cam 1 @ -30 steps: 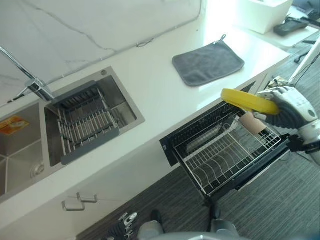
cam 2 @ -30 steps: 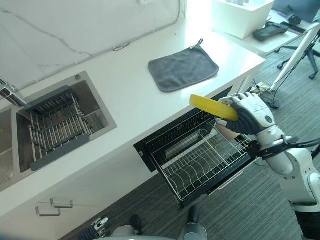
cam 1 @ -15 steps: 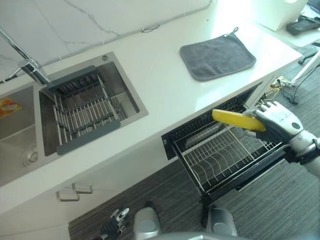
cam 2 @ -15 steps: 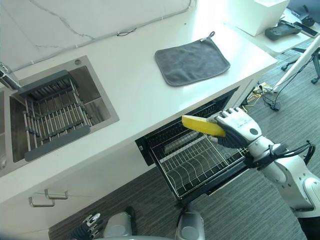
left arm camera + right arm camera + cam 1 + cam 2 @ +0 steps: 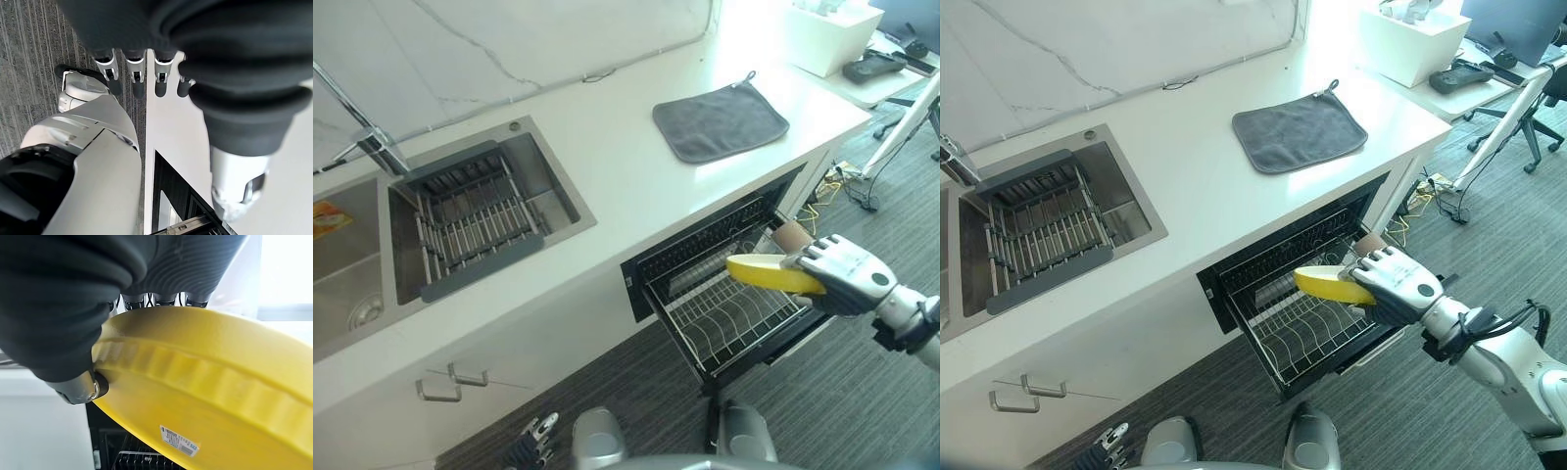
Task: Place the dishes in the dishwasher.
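Note:
My right hand (image 5: 847,286) is shut on a yellow plate (image 5: 766,273), fingers on one face and thumb (image 5: 80,387) pinching the rim (image 5: 205,377). It holds the plate roughly upright, just above the right part of the wire rack (image 5: 705,328) in the pulled-out dishwasher drawer (image 5: 1278,364). The rack's plate slots look bare. A tan cup-like thing (image 5: 791,235) stands at the rack's far right corner. Low beside the cabinet front, my left hand (image 5: 137,78) hangs with relaxed fingers and holds nothing.
On the white counter above the drawer lies a grey cloth (image 5: 720,119). A steel sink with a drain rack (image 5: 470,220) and a faucet (image 5: 367,147) sits at left. A cabinet handle (image 5: 450,382) is below. A white box (image 5: 1410,39) and office chair (image 5: 1533,117) stand at right.
My right hand has brought the yellow plate down from counter-edge height and inward, to just over the rack. The camera has shifted too.

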